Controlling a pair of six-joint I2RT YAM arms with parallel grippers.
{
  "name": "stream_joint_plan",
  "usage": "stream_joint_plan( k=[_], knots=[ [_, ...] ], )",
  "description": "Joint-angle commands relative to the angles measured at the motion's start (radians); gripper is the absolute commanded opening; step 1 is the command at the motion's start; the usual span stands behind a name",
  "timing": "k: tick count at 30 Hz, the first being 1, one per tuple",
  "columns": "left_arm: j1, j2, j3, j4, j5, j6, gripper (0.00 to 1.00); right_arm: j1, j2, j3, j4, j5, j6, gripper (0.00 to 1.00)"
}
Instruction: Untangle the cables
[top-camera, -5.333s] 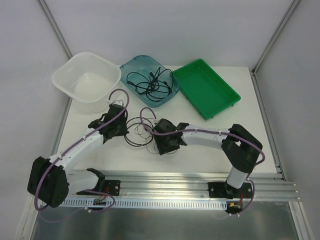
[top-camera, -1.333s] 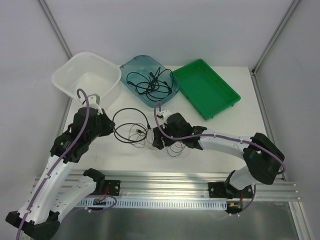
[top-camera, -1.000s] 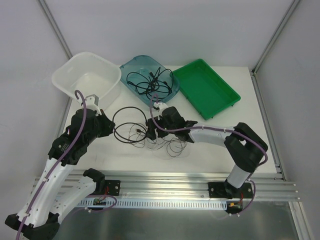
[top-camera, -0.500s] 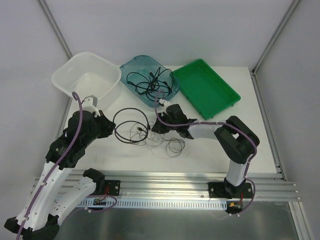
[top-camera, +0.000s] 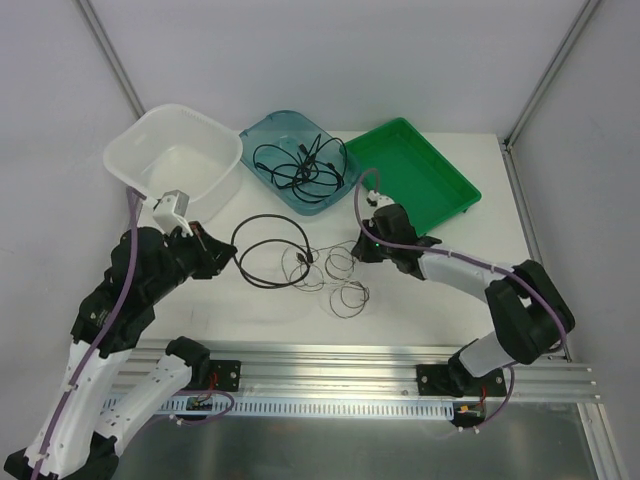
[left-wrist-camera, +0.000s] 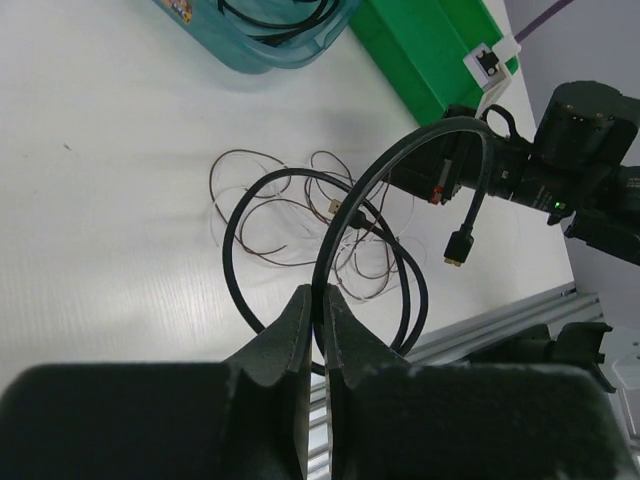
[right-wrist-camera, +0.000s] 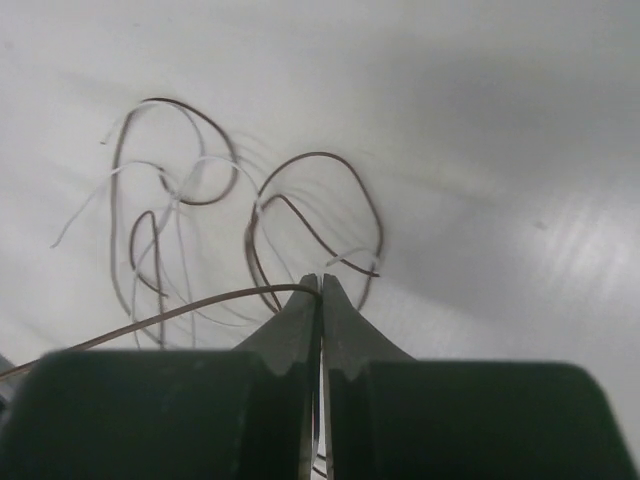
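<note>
Presently, two cables are gripped, one by each arm.
The left fingers (left-wrist-camera: 296, 325) are closed tight on a thick black cable (left-wrist-camera: 400, 150), one loop of which is raised off the tabletop (top-camera: 430, 290). The right fingers (right-wrist-camera: 290, 335) are pinched shut on a thin brown cable (right-wrist-camera: 318, 155), whose coils are spread on the tabletop between the arms, overlapped by the black loops. More black cables are seen coiled in the blue tub (top-camera: 262, 133).

The cable (left-wrist-camera: 395, 152) is black, wire (right-wrist-camera: 320, 154) brown, tub (top-camera: 285, 120) teal, tray (top-camera: 410, 175) green, basket (top-camera: 180, 160) white.
</note>
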Motion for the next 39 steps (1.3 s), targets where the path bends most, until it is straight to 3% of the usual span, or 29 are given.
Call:
stream_joint_plan(
  k=[1,5,9,16,20,22,26,31,37,39],
  knots=[
    [0.0,-0.037,0.072,0.01,-0.006,0.005,0.0,-0.057,-0.101,-0.062,-0.175,0.149,-0.004,0.01],
    [0.0,-0.043,0.114,0.002,0.0,0.009,0.0,-0.139,-0.179,-0.113,-0.265,0.182,0.011,0.01],
    [0.0,-0.045,0.114,-0.041,-0.147,0.024,0.0,-0.197,-0.251,-0.142,-0.35,0.188,0.007,0.01],
    [0.0,-0.025,0.085,-0.171,-0.646,0.065,0.0,-0.223,-0.434,-0.183,-0.479,0.219,0.027,0.01],
    [0.0,0.008,0.048,-0.217,-0.857,0.068,0.0,-0.266,-0.559,-0.193,-0.543,0.217,0.027,0.01],
    [0.003,0.028,0.036,-0.225,-0.895,0.065,0.0,-0.293,-0.63,-0.183,-0.598,0.216,0.019,0.01],
    [0.002,0.06,0.025,-0.223,-0.89,0.064,0.0,-0.317,-0.686,-0.14,-0.664,0.213,-0.01,0.01],
    [0.003,0.063,0.008,-0.173,-0.761,0.062,0.0,-0.315,-0.684,-0.114,-0.663,0.067,-0.056,0.01],
    [0.002,0.06,0.016,-0.118,-0.577,0.071,0.0,-0.248,-0.637,-0.108,-0.643,-0.053,-0.107,0.21],
    [0.002,0.069,0.023,-0.084,-0.526,0.073,0.0,-0.219,-0.626,-0.099,-0.651,-0.057,-0.127,0.36]
  ],
)
